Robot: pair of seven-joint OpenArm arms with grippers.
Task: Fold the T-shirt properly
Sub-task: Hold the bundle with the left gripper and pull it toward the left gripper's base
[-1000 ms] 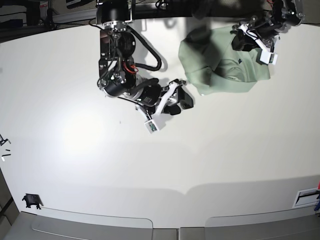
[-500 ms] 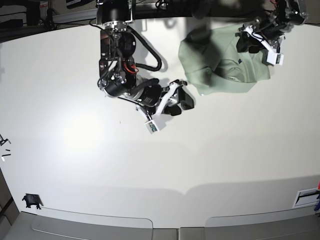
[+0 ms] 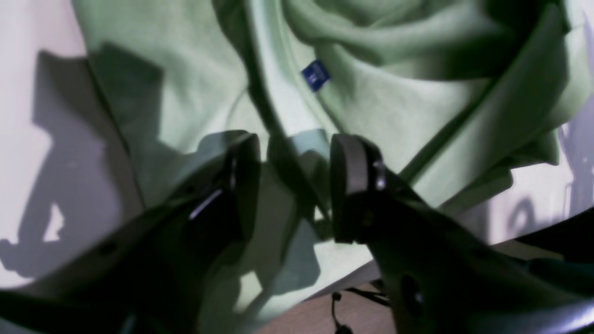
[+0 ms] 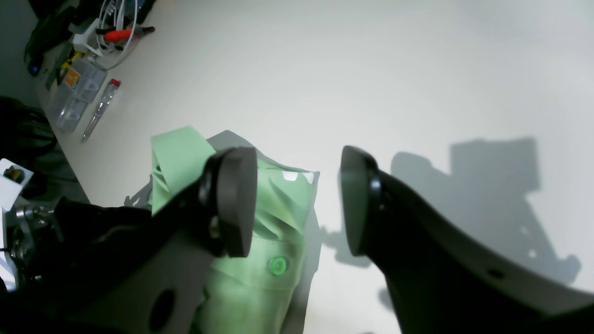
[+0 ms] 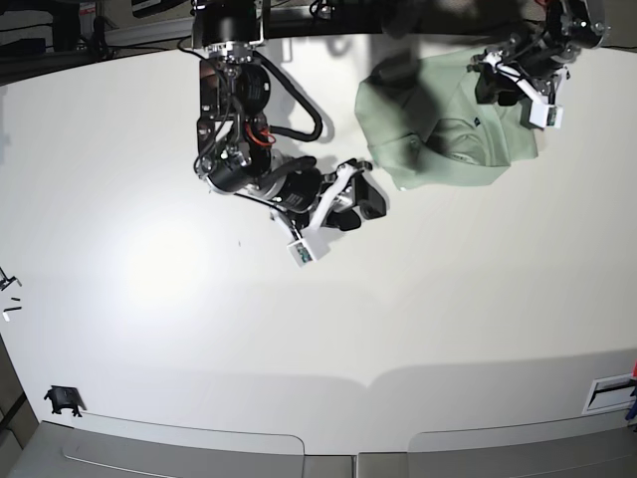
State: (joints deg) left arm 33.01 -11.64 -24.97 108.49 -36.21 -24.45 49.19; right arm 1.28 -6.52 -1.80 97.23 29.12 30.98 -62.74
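The pale mint-green T-shirt lies bunched at the table's far right, partly folded over itself. In the left wrist view it fills the frame, with a small blue tag by the collar seam. My left gripper is open right above the shirt, with a raised fold of cloth between its fingers; in the base view it is over the shirt's far right part. My right gripper is open and empty over bare table, to the left of the shirt; in the base view it is near the shirt's front left corner.
The white table reaches far to the left and front. Tools and cables, a clear plastic box and a pen-like tool lie on the table near its edge. A small black part sits front left, a white slot front right.
My left gripper has shifted slightly to the right over the shirt's far side. The right arm has not moved, and the shirt looks unchanged.
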